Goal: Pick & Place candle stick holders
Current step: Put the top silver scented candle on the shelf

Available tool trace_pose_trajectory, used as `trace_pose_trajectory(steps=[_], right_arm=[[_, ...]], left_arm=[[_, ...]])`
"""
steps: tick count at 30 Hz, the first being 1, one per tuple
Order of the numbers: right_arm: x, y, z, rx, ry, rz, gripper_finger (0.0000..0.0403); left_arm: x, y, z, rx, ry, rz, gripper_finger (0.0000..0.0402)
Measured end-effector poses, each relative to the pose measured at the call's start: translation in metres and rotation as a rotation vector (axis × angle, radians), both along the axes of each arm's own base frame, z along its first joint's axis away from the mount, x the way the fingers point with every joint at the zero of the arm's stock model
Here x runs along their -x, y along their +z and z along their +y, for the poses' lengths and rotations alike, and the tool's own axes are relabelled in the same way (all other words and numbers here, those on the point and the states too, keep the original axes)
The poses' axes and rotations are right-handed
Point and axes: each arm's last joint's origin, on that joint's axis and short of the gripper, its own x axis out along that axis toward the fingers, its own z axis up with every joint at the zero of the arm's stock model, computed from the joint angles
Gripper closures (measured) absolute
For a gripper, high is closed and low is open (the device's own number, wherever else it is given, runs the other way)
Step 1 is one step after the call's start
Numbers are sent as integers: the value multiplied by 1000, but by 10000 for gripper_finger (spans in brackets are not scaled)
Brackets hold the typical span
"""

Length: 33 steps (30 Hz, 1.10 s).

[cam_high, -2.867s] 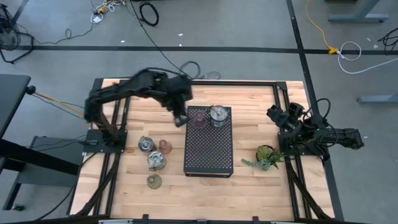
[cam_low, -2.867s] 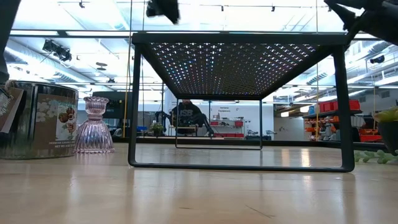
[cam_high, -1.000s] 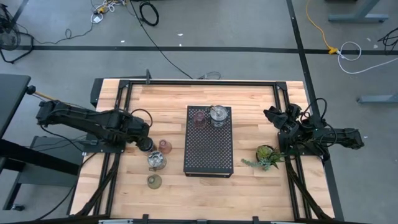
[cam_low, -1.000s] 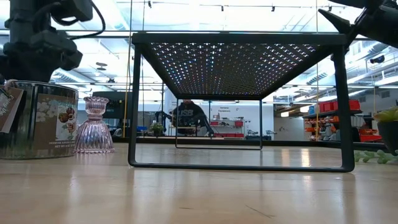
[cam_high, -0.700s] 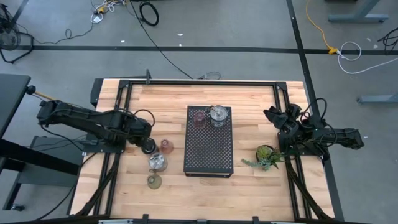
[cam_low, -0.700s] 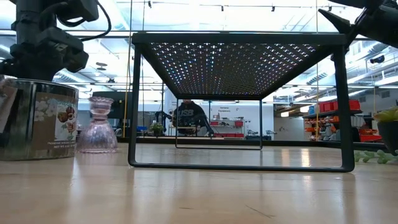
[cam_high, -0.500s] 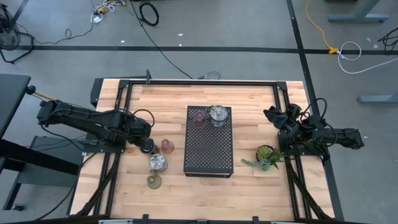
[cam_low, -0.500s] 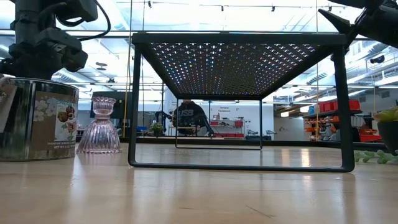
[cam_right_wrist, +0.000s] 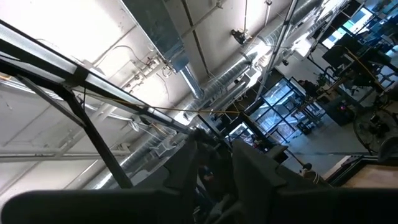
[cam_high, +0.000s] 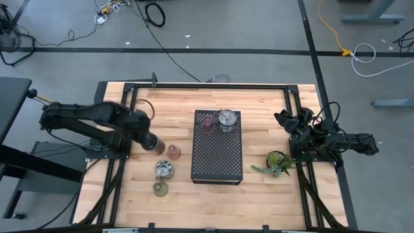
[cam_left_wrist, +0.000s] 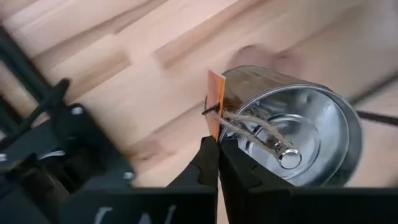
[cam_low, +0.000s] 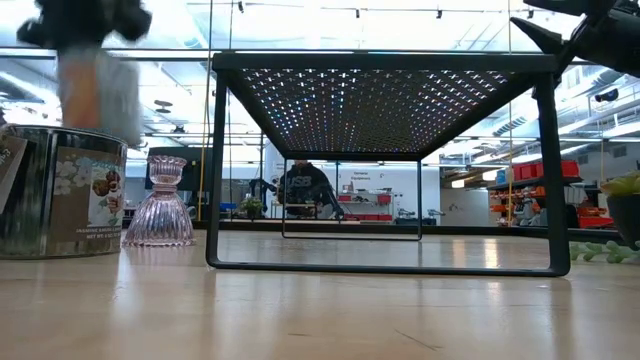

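Observation:
My left gripper point(cam_high: 154, 142) point(cam_left_wrist: 217, 149) is shut on a silvery candle stick holder point(cam_left_wrist: 292, 137) point(cam_low: 95, 85) with twine and an orange tag, held above the table's left part. On the wood below stand a pink holder point(cam_high: 173, 151) point(cam_low: 160, 205), another silvery one point(cam_high: 163, 169) point(cam_low: 60, 190) and an olive one point(cam_high: 160, 188). A pink holder point(cam_high: 207, 123) and a silvery holder point(cam_high: 226, 120) stand on the far end of the black perforated stand point(cam_high: 217, 158). My right gripper point(cam_high: 288, 121) point(cam_right_wrist: 214, 168) waits open at the table's right side, pointing upward. My left gripper pinches the silvery holder's rim point(cam_left_wrist: 216, 127) right beside the orange tag, one finger outside the wall and one inside the cup. The fingers come from above, pointing down. The holder hangs below them, lifted clear of the table with its mouth up.
A small green potted plant point(cam_high: 277, 162) stands right of the stand. The stand point(cam_low: 385, 62) is a raised shelf on legs with open room under it. Black frame rails run along the table's left and right sides. Bare wood lies at the near and far edges.
My left gripper, open around the silvery holder a second ago, has shut on its rim and risen, moving slightly toward the stand. The holder has left the table and hangs clear above the other holders.

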Motion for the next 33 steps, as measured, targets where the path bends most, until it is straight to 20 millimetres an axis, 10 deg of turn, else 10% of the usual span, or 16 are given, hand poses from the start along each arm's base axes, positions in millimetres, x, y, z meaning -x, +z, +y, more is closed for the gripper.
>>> trace_pose_trajectory(steps=[8,17,33], right_arm=[[0,0,0,-6,-13,-2,302],[1,0,-1,-20,-32,-9,302],[0,0,-1,-21,-37,-3,302]], left_arm=[[-9,103,-2,16,-109,-327,401],[-79,178,-9,-151,-396,-517,401],[-202,129,10,-182,-618,-420,401]])
